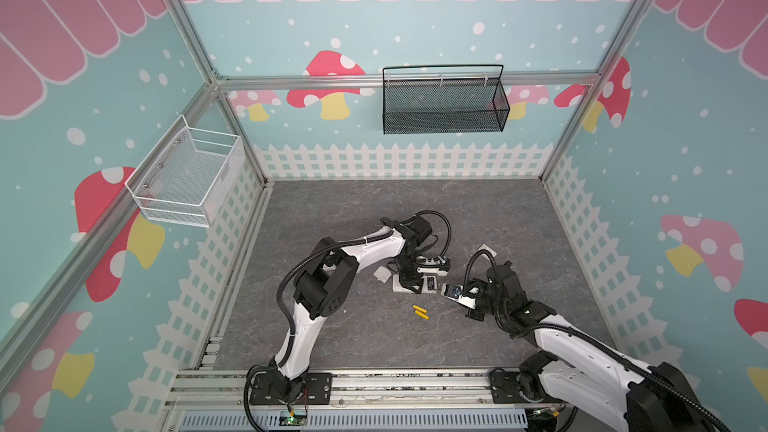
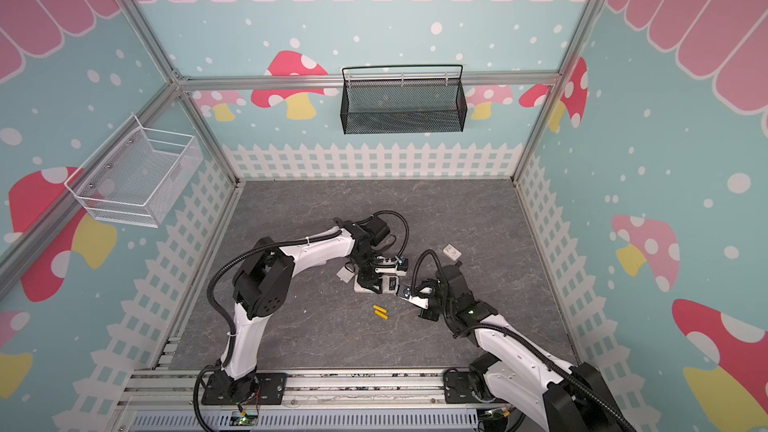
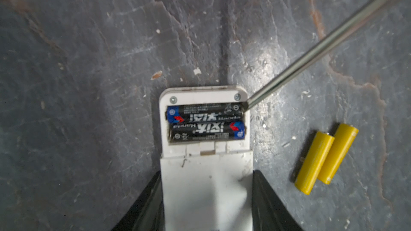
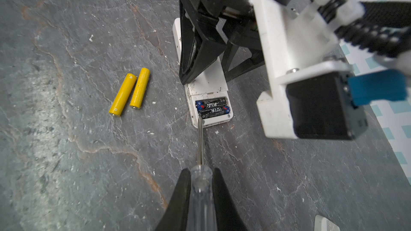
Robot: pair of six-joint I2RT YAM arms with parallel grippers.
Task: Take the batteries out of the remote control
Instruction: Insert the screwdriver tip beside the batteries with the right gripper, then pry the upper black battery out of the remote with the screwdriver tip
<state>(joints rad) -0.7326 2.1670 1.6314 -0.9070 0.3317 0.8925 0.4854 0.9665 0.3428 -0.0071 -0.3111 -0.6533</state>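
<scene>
Batteries (image 3: 205, 122), black pair, left wrist view: seated inside uncovered remote (image 3: 205, 201), left claw (image 3: 206, 173) clamped on remote body; yellow pair (image 3: 324, 158) loose beside. Right wrist view: right claw (image 4: 201, 171) clenched on screwdriver (image 4: 200, 138), tip at outer cell's end. Both top views: remote on table (image 1: 353, 326). Risks, judged: tip slipping, cell springing off and rolling, remote tilting under prying.

Two batteries (image 3: 206, 131) inside remote (image 3: 205, 185)

The left arm (image 1: 374, 249) and right arm (image 1: 582, 351) have white shells, black joints, black ribbed cables (image 1: 280, 290); the left gripper (image 4: 204, 80) is black, wedge-fingered.
</scene>
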